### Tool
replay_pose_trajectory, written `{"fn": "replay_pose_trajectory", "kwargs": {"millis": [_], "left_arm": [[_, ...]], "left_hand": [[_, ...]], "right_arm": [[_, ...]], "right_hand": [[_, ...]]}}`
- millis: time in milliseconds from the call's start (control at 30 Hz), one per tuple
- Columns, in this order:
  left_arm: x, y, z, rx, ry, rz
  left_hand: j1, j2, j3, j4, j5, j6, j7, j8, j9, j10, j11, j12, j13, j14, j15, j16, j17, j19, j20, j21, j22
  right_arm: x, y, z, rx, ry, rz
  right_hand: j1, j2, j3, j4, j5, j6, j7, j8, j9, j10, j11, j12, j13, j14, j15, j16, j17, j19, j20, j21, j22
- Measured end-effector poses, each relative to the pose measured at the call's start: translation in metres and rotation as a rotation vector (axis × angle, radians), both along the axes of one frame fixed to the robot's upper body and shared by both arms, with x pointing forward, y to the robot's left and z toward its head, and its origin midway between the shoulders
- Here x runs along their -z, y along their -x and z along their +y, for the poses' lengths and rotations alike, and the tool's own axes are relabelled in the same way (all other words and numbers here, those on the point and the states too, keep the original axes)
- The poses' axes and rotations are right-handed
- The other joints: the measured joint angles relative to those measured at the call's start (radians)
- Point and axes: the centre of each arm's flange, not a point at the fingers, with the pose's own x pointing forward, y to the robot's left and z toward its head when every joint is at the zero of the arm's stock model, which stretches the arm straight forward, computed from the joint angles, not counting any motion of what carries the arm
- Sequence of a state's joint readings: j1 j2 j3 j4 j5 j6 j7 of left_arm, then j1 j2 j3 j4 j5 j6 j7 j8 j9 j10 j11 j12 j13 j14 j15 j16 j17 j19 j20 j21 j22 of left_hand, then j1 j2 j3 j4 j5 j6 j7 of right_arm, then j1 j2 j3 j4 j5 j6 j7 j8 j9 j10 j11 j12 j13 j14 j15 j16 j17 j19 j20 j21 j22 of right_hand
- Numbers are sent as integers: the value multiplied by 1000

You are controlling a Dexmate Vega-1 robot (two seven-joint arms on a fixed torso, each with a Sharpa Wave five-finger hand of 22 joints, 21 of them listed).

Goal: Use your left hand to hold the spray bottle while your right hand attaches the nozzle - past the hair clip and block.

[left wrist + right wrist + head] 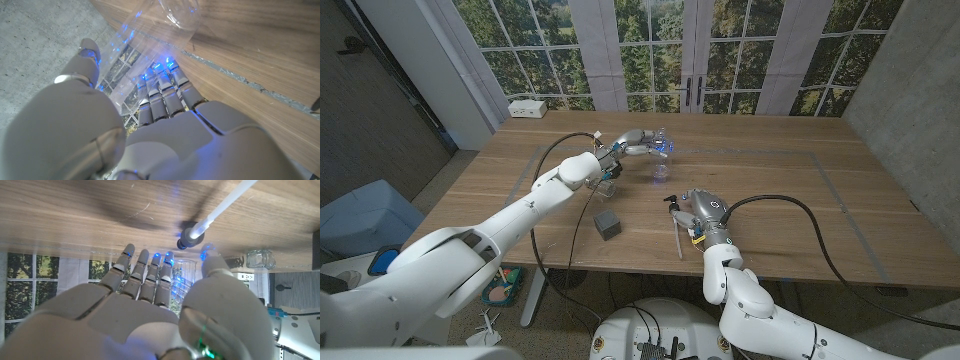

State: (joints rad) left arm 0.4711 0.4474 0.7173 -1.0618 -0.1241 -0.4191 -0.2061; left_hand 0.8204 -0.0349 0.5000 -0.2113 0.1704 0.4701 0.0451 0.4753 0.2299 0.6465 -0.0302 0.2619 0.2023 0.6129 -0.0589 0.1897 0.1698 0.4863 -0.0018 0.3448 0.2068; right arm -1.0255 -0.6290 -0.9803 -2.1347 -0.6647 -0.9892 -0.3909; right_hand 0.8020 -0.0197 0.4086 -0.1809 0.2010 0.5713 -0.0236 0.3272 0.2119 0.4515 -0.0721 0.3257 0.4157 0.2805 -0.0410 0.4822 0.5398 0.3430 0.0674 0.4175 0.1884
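At the table's far middle, your left hand (632, 143) wraps the clear, likely light and slippery spray bottle (660, 152) mid-body, while your open, empty right hand (703, 212) hovers by the nozzle (677, 232); grasp its head, not its thin tube.

Clear plastic spray bottle (150, 45): top cut off by my left wrist picture's edge.
Small clear hair clip (608, 184): too tiny to make out.

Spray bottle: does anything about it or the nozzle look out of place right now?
The clear spray bottle is gripped by the left robot hand at the far side of the table. Its nozzle, dip tube attached, is unattached and down at the table by the right robot hand. Nothing looks spilled.
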Motion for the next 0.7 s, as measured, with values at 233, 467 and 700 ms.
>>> {"fn": "replay_pose_trajectory", "kwargs": {"millis": [233,467,700], "left_arm": [[0,0,1,1,-1,4],[1,0,1,2,-2,7],[1,-1,2,4,-4,11]], "left_hand": [[0,0,0,0,0,0,0,0,0,0,0,-8,0,0,0,0,0,0,0,0,0],[0,0,0,0,0,0,0,-4,0,0,0,-8,0,0,0,0,0,0,0,0,0],[0,0,-4,4,0,0,0,-8,0,0,0,-8,0,0,0,0,0,0,0,0,0]], "right_arm": [[9,-8,4,8,20,8],[13,-13,4,20,37,0],[15,-18,3,48,51,-27]], "right_hand": [[25,-6,0,0,0,5,-5,5,0,-5,-5,0,9,0,0,0,7,3,-3,0,0],[147,26,21,-7,8,26,-26,17,5,-6,-37,11,32,4,4,21,32,20,-38,0,0],[267,68,42,-8,-4,25,-57,29,10,-2,-62,23,55,11,0,44,66,28,-61,8,0]]}}
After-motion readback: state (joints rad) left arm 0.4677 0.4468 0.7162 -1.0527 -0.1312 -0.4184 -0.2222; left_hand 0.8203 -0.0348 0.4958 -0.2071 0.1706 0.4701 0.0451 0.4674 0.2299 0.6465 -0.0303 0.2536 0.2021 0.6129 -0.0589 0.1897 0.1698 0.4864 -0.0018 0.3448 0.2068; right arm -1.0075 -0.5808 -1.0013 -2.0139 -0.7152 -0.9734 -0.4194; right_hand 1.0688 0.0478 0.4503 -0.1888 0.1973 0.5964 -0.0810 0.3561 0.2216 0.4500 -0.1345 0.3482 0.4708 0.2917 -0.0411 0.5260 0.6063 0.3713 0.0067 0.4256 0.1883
